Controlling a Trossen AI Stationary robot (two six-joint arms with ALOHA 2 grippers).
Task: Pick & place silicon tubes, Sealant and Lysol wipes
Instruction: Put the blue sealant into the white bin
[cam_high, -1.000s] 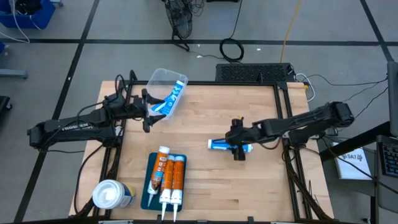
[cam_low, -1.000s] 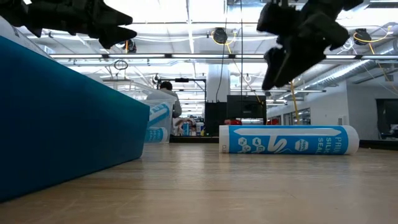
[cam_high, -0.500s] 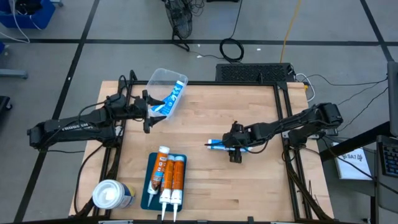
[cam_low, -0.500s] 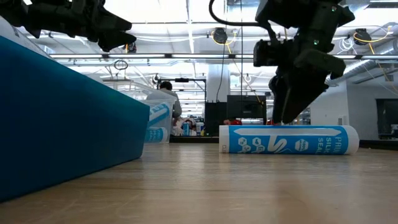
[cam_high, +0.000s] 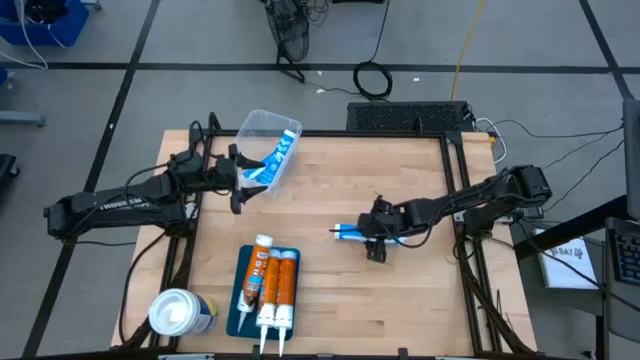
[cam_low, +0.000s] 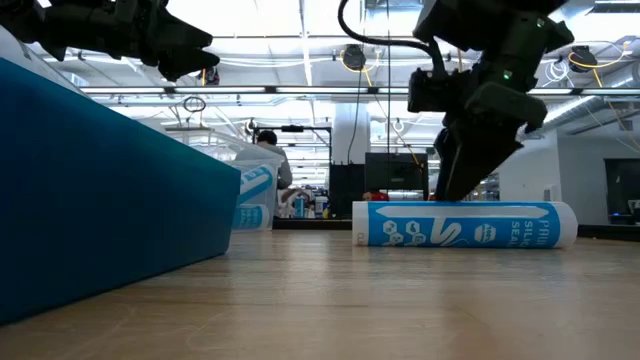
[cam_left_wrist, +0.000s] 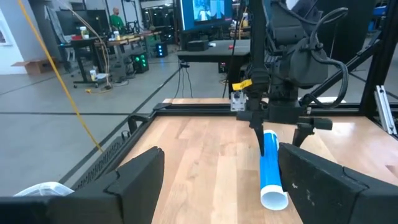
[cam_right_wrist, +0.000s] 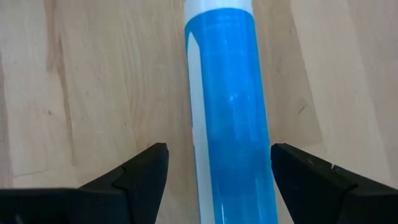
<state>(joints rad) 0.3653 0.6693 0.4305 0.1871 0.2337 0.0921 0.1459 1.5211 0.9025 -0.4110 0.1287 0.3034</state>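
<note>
from above i see my right gripper (cam_high: 374, 238) down over the blue silicone tube (cam_high: 352, 234) lying flat mid-table, toward the right. my left gripper (cam_high: 237, 178) waits near the far left corner, beside a clear plastic bin (cam_high: 262, 135) that holds another blue tube (cam_high: 275, 158). on the near left a blue tray (cam_high: 243, 308) carries three orange sealant tubes (cam_high: 273, 285), and the lysol wipes (cam_high: 179, 314) stand upright just left of it, at the table edge.

at table height the right gripper (cam_low: 462, 180) comes down onto the top of the blue silicone tube (cam_low: 464, 224), which lies on its side on the wood; the tray wall (cam_low: 100, 190) fills the left of the picture.

through the left wrist camera my own fingers (cam_left_wrist: 138, 180) stand wide apart with nothing between them; farther off, the right gripper (cam_left_wrist: 273, 127) straddles the tube (cam_left_wrist: 271, 171).

through the right wrist camera the fingers (cam_right_wrist: 142, 171) sit either side of the blue tube (cam_right_wrist: 230, 118), apart from it, with wood showing in both gaps, so nothing is gripped.
</note>
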